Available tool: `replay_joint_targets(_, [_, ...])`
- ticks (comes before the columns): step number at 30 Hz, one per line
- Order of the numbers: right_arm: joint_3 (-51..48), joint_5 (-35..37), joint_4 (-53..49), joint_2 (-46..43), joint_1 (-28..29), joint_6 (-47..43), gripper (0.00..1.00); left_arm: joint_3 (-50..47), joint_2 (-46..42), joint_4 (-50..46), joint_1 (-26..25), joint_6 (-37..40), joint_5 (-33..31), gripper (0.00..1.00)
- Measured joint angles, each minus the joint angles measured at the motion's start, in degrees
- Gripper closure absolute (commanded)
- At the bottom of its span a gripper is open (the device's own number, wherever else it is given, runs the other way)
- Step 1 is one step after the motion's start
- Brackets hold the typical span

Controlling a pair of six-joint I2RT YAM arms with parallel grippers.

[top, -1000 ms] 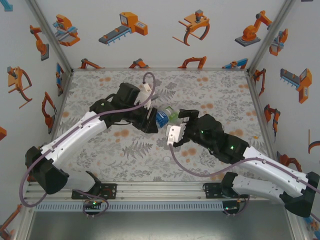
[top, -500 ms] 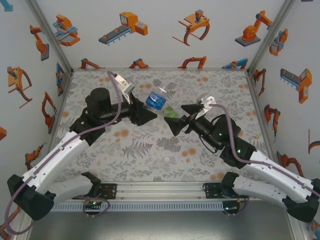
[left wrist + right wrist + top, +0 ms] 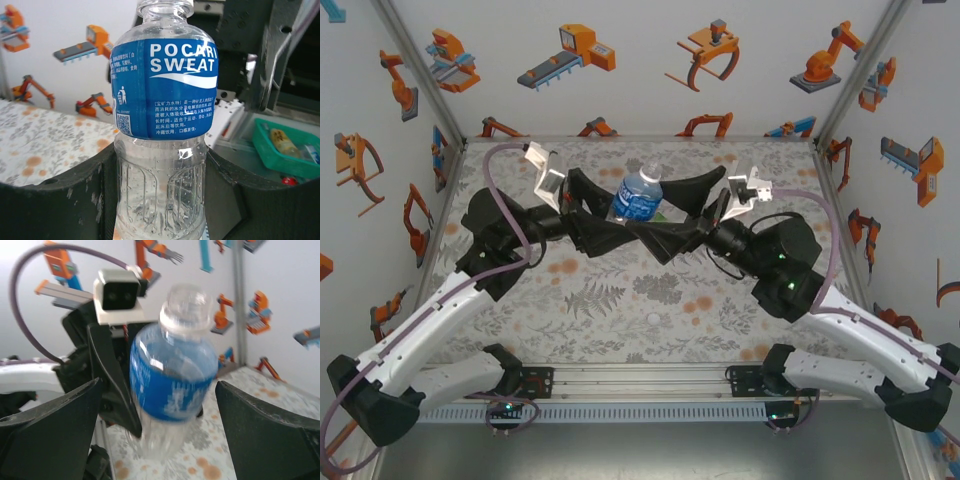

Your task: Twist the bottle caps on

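The left tool [image 3: 160, 172] is clamped on the clear lower body of the blue-label bottle [image 3: 165, 90], holding it upright over the rear middle of the flowered desk [image 3: 620, 300]. The right tool [image 3: 159, 385] gapes wide, one finger on either side of that bottle, both clear of it

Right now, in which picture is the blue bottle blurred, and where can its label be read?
Left wrist view: the bottle is sharp and its label is readable, with small glints on the plastic. Right wrist view: the bottle is smeared by blur, the print unreadable. Top view: sharp, but the label is too small to read.
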Motion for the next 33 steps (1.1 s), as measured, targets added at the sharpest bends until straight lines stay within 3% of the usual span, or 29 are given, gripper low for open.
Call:
replay_joint_targets(6, [3.1,-6.0,1.1,2.4,0.0,0.8,0.24,1.8,0.0,1.0,-2.2,0.2,1.2,0.60])
replay_joint_targets(13, [3.1,-8.0,1.4,2.7,-0.1,1.2,0.40,1.9,0.0,1.9,-2.6,0.2,1.5,0.56])
replay_joint_targets(16, [3.1,-8.2,1.4,2.7,-0.3,1.2,0.51,2.1,0.0,1.7,-2.6,0.6,2.0,0.47])
replay_joint_targets(21, [3.1,-8.2,-0.8,2.2,-0.3,-0.3,0.63,3.2,-0.1,-3.1,-2.8,3.8,0.9,0.18])
replay_joint_targets(27, [3.5,-7.2,-7.3,1.1,-0.3,-3.3,0.67,7.0,-0.4,-15.8,-2.8,10.0,-1.0,0.15])
replay_joint_targets(33, [3.5,-7.3,-9.4,1.0,-0.3,-3.8,0.69,8.6,1.1,-18.8,-2.9,11.2,-0.1,0.16])
